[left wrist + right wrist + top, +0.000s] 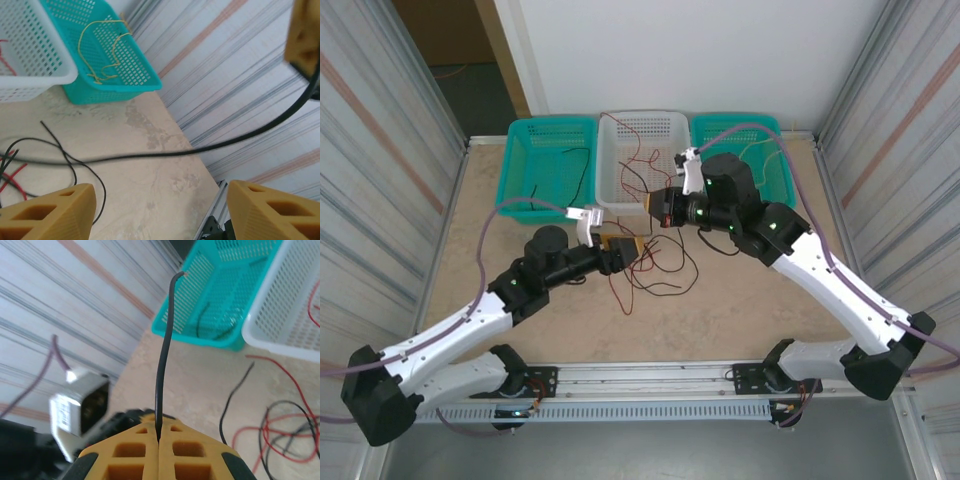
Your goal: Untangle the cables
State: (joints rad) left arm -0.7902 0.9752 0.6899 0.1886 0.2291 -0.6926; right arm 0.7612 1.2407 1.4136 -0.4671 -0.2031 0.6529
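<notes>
— Pinching a black cable [161, 365], the right gripper [159, 440] has its fingers pressed together; it rises straight beyond the tips.
— And the left gripper [160, 195]?
— Fingers spread; that cable crosses just past them. Its wrist view adds a pale yellow cable [100, 50] farther off, lying in a teal basket [140, 80].

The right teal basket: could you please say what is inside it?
A pale yellow cable lies in the basket; the right arm hides its near part from above.
</notes>
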